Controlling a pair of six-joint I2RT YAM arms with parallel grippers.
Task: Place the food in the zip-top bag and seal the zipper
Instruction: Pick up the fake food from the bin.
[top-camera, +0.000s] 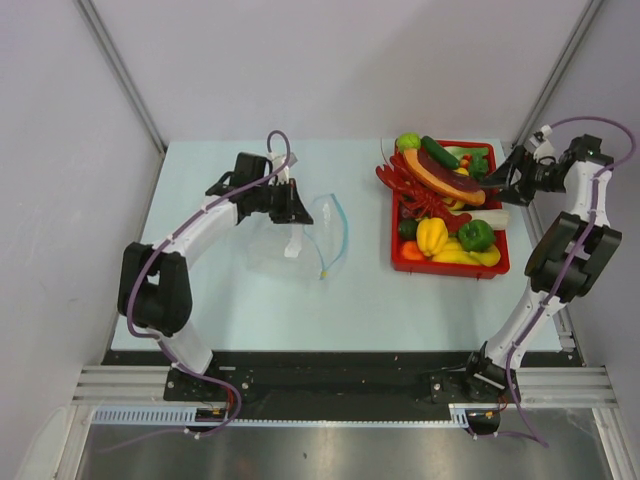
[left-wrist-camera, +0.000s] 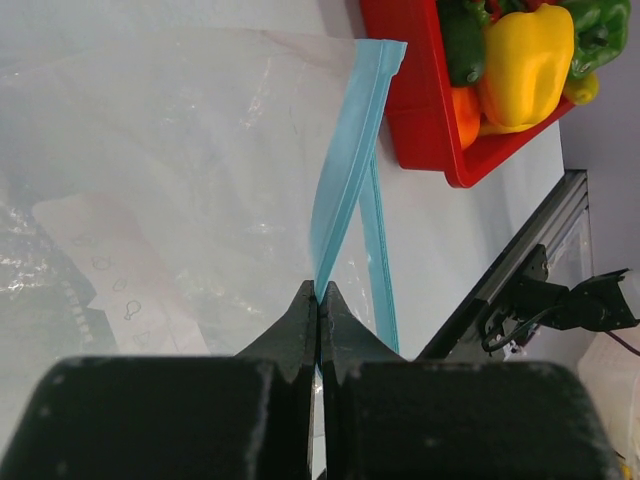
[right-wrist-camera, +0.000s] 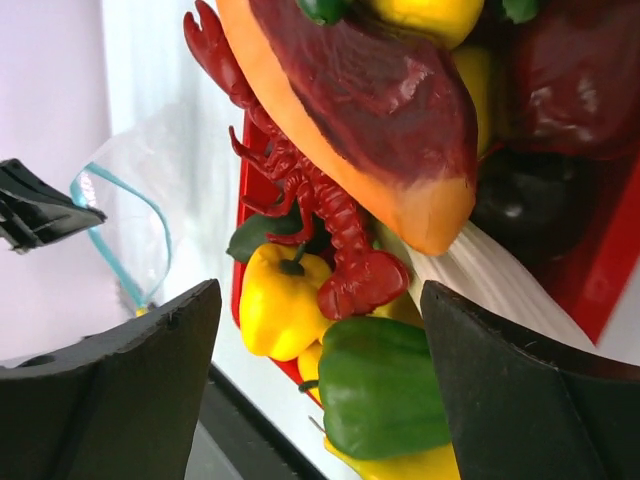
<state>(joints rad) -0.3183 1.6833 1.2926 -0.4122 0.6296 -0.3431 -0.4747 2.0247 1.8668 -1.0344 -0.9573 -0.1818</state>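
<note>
While the left claw (left-wrist-camera: 318, 300) pinches the bag (left-wrist-camera: 180, 150) by its zipper (left-wrist-camera: 345, 180), the right claw (right-wrist-camera: 320, 292) hangs spread over the food (right-wrist-camera: 275, 315), well to the right.

- Pale blue surface (top-camera: 300, 310) lies under the left end effector (top-camera: 297, 207) and right end effector (top-camera: 497, 178).
- Grey walls (top-camera: 330, 60) rise beyond them.
- Aluminium rail (top-camera: 120, 383) runs behind them.

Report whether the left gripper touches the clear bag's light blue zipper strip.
Touching: left wrist view shows the left gripper shut on the light blue zipper strip.
</note>
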